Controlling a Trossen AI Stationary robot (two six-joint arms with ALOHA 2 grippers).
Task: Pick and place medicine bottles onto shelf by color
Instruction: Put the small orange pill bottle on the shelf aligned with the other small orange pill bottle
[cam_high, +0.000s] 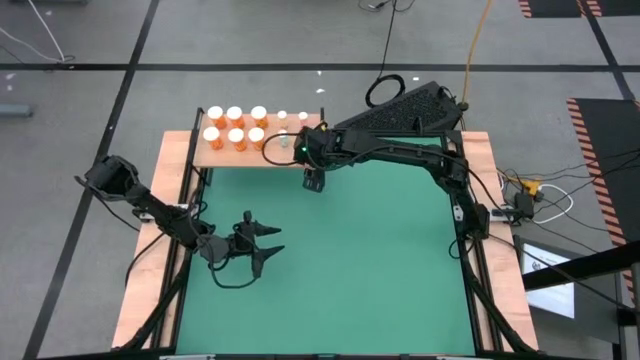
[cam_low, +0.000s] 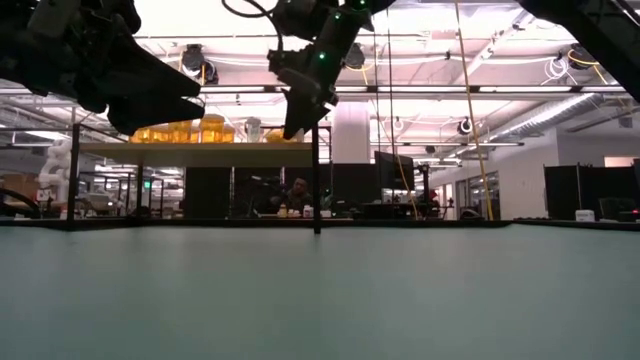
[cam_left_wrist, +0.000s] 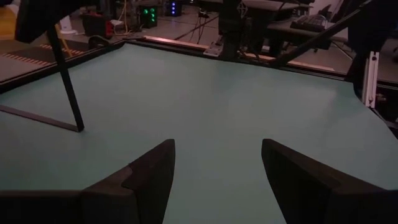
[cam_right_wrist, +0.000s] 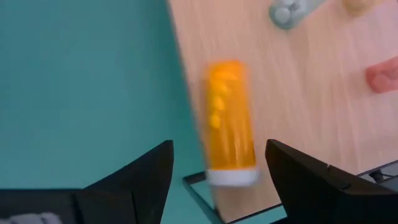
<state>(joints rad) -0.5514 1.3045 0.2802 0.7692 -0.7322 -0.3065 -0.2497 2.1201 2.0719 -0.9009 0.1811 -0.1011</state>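
The shelf (cam_high: 200, 152) is a light wooden board on thin black posts at the far left of the green mat (cam_high: 350, 260). Six orange medicine bottles (cam_high: 236, 124) with white caps stand on it in two rows, with smaller white ones (cam_high: 292, 116) to their right. My right gripper (cam_high: 313, 182) hangs open at the shelf's right near corner. In the right wrist view a blurred orange bottle (cam_right_wrist: 230, 121) shows lengthwise on the board (cam_right_wrist: 311, 112), cap toward me, beyond the fingers and apart from them. My left gripper (cam_high: 265, 242) stands open over the mat at the near left.
A grey thing (cam_right_wrist: 287, 12) and a pink thing (cam_right_wrist: 382, 78) lie farther along the board. The shelf's black posts (cam_low: 316, 180) stand on the mat. Wooden strips (cam_high: 500, 250) border the mat, with cables at the right. A person (cam_low: 296, 190) sits in the room behind.
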